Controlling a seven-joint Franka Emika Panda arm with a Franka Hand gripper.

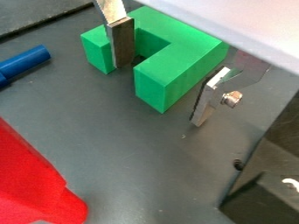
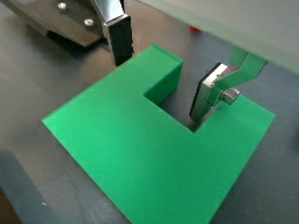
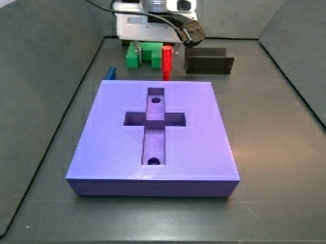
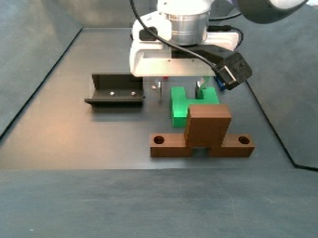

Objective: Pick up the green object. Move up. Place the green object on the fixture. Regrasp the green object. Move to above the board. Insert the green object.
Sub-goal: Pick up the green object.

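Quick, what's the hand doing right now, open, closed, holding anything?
Hand: open, fingers either side of one prong of the green object on the floor, not clamped on it yet.

Single arm, white-shelled, with a silver joint ring and a black cable looping off the wrist in a side view. Gripper [image 4: 184,86] body a squarish white block with a grey underside; down low by the green block at the back of the surface. Jaws ending in flat silver plates faced with dark pads: each finger [image 1: 115,39] bent at the top and fastened by a round silver screw. Same two plates in both wrist views, metal brushed and bright, pads matte black. Pale gripper body edging the wrist views.
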